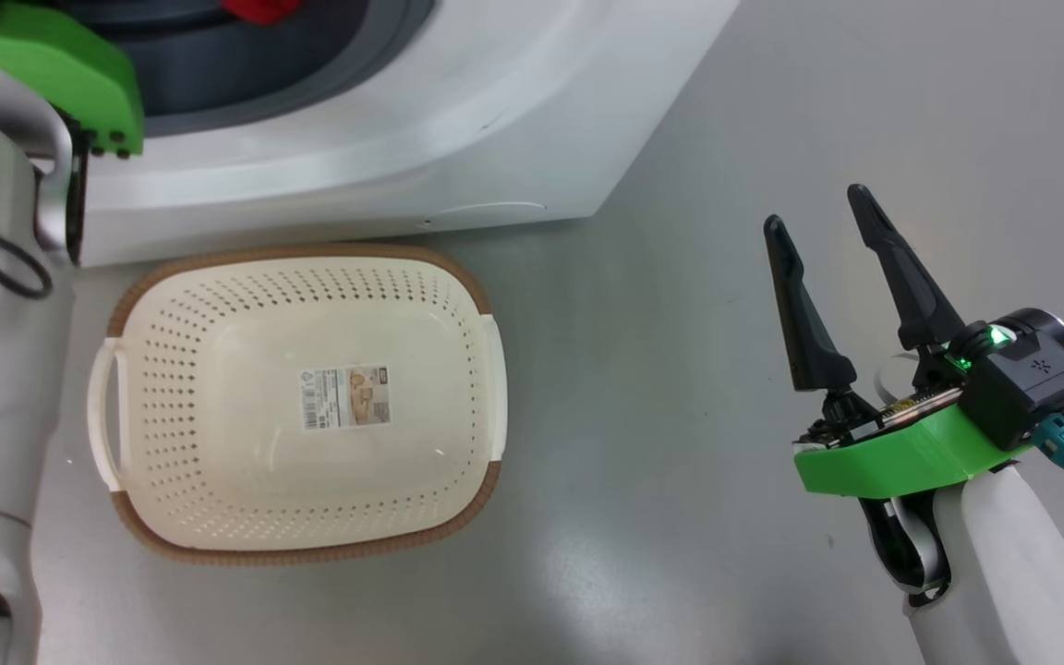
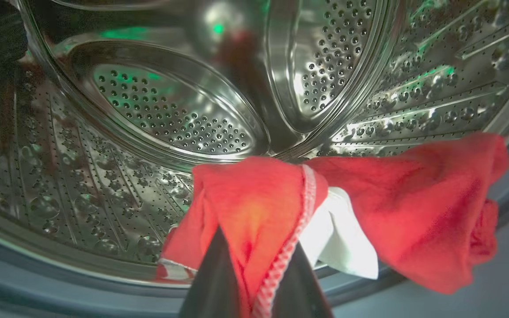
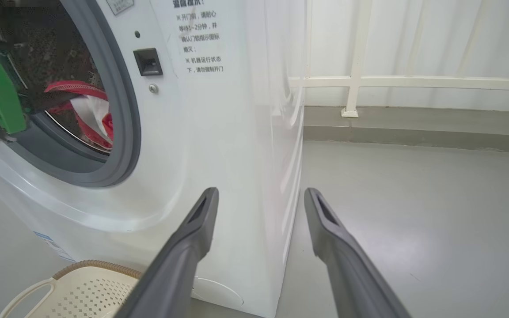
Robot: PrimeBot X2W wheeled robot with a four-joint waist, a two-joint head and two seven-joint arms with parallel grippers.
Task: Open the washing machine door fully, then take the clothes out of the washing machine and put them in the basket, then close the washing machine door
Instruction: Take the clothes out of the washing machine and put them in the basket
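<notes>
our left gripper is clamped on a bunch of the red clothes at the front lip of the drum, ready to draw them out of the washing machine. the basket sits on the floor just below the opening, with nothing in it yet, placed to receive them. our right gripper hangs off to the side, its fingers spread on nothing, likely to keep clear.

I see red, white-trimmed clothes pinched in my left hand at the drum lip of the white washing machine. The cream basket stands upright on the floor just before it.
</notes>
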